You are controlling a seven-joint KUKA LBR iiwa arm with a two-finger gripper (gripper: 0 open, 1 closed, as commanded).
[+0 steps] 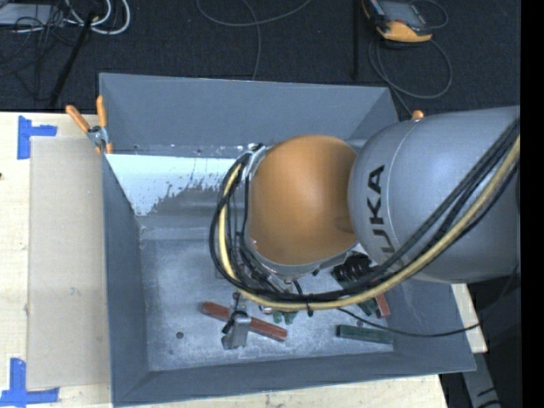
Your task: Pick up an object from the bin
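Note:
My gripper (235, 333) reaches down below the orange cover to the bin floor near the front wall. Its tip sits right on a long, flat red-brown strip (272, 331) that lies slanted across the floor, its left end at the gripper's left and its right end past it. Whether the strip is gripped I cannot tell. A small green piece (280, 319) lies just right of the gripper, partly under the cables.
A dark green flat bar (364, 334) lies on the floor at the front right. A short red piece (382, 305) shows above it beside the arm. The arm and its cover hide the bin's middle and right.

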